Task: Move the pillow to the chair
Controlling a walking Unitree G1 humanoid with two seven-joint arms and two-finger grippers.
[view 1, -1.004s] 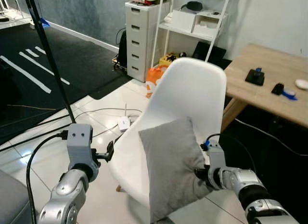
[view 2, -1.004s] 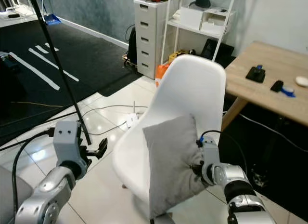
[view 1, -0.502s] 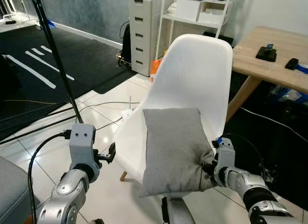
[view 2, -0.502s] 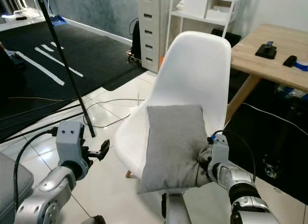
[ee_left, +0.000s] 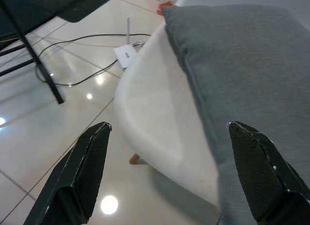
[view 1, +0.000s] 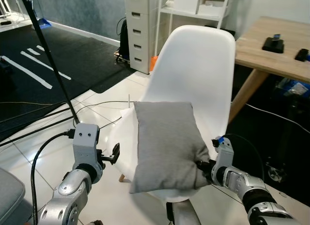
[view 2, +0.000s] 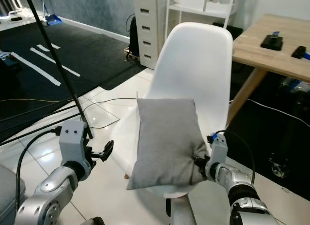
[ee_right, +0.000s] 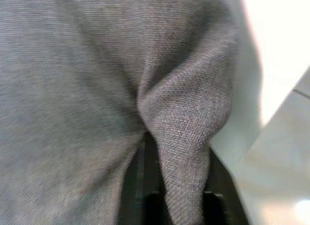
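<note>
While the grey pillow (view 1: 166, 145) lies on the seat of the white chair (view 1: 198, 75), its long axis running from the front edge up toward the backrest, the right pincer (view 1: 201, 167) grips it at the near right corner; the right wrist view shows a fold of fabric (ee_right: 186, 138) pinched tight between the closed black fingers. That corner is where the coming move turns: the pillow extends leftward and away from the right pincer, so letting go and drawing back toward the robot looks like the natural next step. The left pincer (ee_left: 174, 172) hovers off the chair's left edge, its fingers (ee_left: 82, 172) spread wide and holding nothing, with the pillow's edge just ahead of it. The right arm is plainly the nearer.

Compared with a second ago, the pillow has come down from a tilted, upright hang against the seat to lie flatter and squarer on it, and the camera has shifted, so the chair sits more centrally.
</note>
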